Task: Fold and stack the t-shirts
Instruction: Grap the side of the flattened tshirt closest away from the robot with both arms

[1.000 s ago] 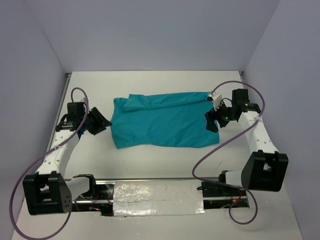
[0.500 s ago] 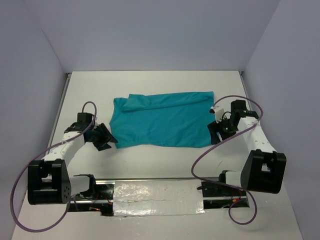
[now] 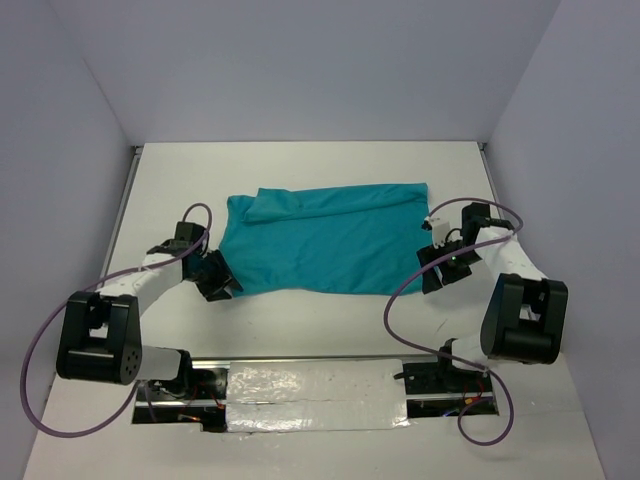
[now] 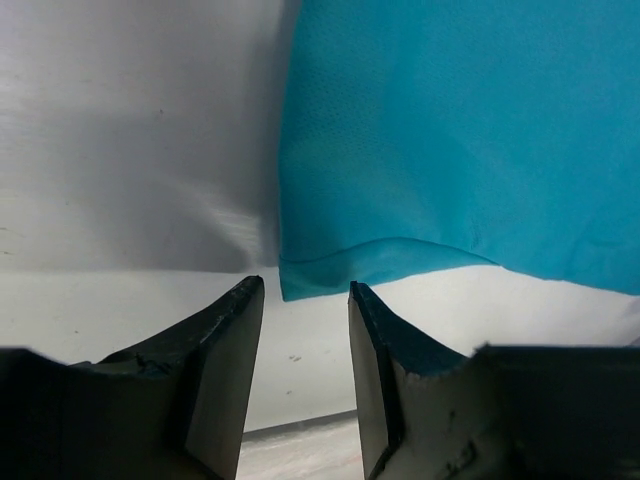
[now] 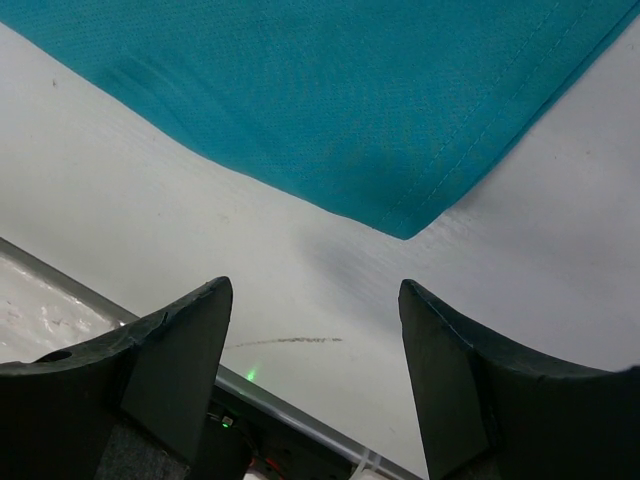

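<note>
A teal t-shirt (image 3: 325,240) lies folded into a wide band across the middle of the white table, with a flap turned over at its far left. My left gripper (image 3: 222,280) sits at its near left corner. In the left wrist view the left gripper (image 4: 306,288) is open, and the t-shirt's (image 4: 450,140) corner reaches just between the fingertips. My right gripper (image 3: 432,272) is by the near right corner. In the right wrist view the right gripper (image 5: 315,286) stands wide open and empty, a short way from the t-shirt's (image 5: 330,90) pointed corner.
A metal rail with silver tape (image 3: 310,385) runs along the table's near edge between the arm bases. Purple cables (image 3: 410,300) loop beside both arms. Grey walls close in the far side and both flanks. A dark scuff (image 5: 285,342) marks the table below the right gripper.
Both arms have drawn back toward the near edge. The left gripper came down along the shirt's left edge to the near left corner; the right slid down the shirt's right edge. Both jaws narrowed slightly.
</note>
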Controlling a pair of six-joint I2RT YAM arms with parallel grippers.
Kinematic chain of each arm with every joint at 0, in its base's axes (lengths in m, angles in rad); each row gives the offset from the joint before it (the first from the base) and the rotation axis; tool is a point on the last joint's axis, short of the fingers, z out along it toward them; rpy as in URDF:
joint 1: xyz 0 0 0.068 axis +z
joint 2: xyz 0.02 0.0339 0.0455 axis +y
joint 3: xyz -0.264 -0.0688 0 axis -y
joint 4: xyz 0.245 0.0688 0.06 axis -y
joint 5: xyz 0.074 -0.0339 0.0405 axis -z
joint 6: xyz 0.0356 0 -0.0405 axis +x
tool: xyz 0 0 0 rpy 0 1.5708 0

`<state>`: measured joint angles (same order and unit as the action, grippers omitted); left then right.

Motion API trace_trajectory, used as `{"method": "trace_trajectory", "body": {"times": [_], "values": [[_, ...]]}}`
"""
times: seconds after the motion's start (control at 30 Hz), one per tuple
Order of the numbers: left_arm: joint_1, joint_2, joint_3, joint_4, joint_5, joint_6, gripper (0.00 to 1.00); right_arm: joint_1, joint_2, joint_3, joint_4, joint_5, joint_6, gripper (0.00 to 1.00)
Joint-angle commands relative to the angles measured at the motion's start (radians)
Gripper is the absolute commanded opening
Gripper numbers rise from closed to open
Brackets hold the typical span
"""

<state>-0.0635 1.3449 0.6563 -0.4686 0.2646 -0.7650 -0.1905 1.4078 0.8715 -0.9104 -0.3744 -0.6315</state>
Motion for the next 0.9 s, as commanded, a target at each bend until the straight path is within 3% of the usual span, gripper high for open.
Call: {"method": "trace_trajectory", "body": {"times": [0.0,0.3,0.63,0.87], "values": [[-0.012,0.031,-0.001,0.039,-0.05,-0.031,0.51,-0.01,0.013,0.018,0.027,-0.015,0.022,0.75],[-0.042,0.086,-0.004,0.088,-0.119,-0.03,0.49,-0.017,0.057,0.034,0.01,-0.029,0.032,0.74],[-0.042,0.06,-0.03,0.119,-0.128,-0.042,0.23,-0.017,0.163,0.058,0.119,0.043,0.168,0.71],[-0.042,0.019,-0.034,0.117,-0.111,-0.049,0.19,-0.018,0.203,0.052,0.14,0.04,0.184,0.66]]}}
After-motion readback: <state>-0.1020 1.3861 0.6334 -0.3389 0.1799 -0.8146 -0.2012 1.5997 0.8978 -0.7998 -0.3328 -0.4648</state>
